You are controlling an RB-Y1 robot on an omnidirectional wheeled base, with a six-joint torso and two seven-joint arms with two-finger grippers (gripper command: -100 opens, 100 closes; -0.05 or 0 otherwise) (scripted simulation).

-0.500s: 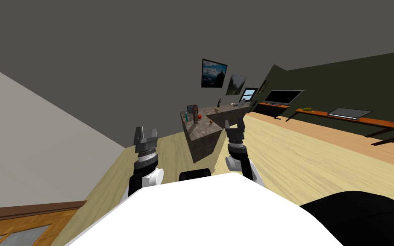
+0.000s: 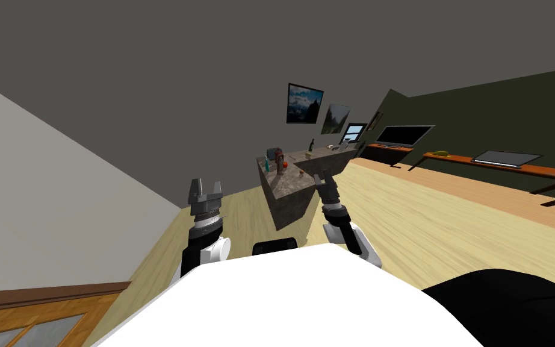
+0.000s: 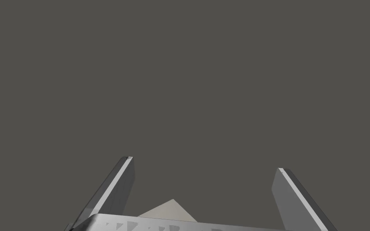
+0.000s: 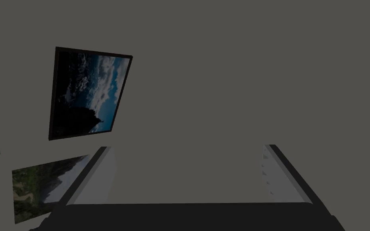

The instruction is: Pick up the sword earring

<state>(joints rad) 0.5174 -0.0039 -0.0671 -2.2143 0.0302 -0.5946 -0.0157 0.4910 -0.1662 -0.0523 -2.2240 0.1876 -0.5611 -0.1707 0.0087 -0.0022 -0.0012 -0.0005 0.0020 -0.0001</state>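
Light wood plank floor (image 2: 451, 223) below both grippers. Grey stone L-shaped counter (image 2: 288, 202) just ahead of R gripper (image 2: 324, 176); L gripper (image 2: 205, 188) well apart from it. Both wide open, empty. Small bottles (image 2: 279, 161) on counter top beyond R gripper. Sword earring: too small to locate.

There were two grippers, the left gripper (image 2: 205, 183) and the right gripper (image 4: 187, 146), and two framed pictures (image 2: 305, 103) on the far wall. One grey counter (image 2: 288, 190) held two small red things (image 2: 285, 163) and two bottles, a teal bottle (image 2: 266, 163) and a dark bottle (image 2: 312, 144). On the far right were one dark screen (image 2: 404, 135) and one long orange table (image 2: 547, 173) with one flat grey slab (image 2: 505, 158) and one yellow-green thing (image 2: 442, 153).
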